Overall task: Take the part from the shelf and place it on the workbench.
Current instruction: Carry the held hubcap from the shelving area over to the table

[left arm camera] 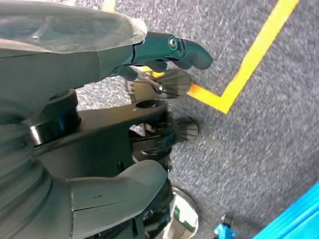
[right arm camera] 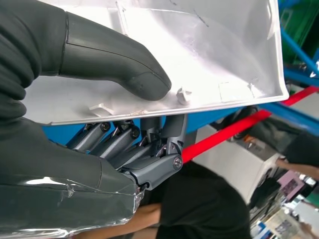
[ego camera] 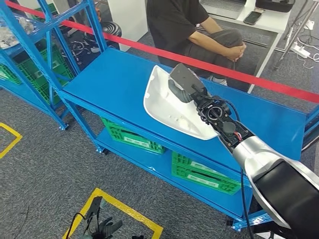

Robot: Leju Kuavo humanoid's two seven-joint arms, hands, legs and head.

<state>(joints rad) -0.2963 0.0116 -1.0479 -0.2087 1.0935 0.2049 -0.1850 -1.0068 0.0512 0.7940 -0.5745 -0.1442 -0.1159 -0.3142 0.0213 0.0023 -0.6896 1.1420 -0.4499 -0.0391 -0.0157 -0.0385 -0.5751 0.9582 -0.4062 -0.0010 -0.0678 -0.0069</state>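
Note:
The part [ego camera: 169, 107] is a white, shallow plastic shell with its hollow side up, over the middle of the blue workbench top [ego camera: 109, 84]. My right hand [ego camera: 188, 89] grips its far edge. In the right wrist view the thumb [right arm camera: 112, 55] presses inside the shell [right arm camera: 211, 50] and the fingers [right arm camera: 150, 149] curl beneath it. I cannot tell whether the shell touches the bench. My left hand [ego camera: 103, 226] hangs low near the floor; its fingers [left arm camera: 169, 47] are stretched out and hold nothing.
Green crates [ego camera: 131, 137] [ego camera: 203, 174] sit on the bench's lower level. A blue shelf rack [ego camera: 37, 50] stands at the left. Red barrier tape [ego camera: 226, 69] runs behind the bench, with a seated person [ego camera: 188, 25] beyond it. Yellow floor lines [ego camera: 124, 209] mark the carpet.

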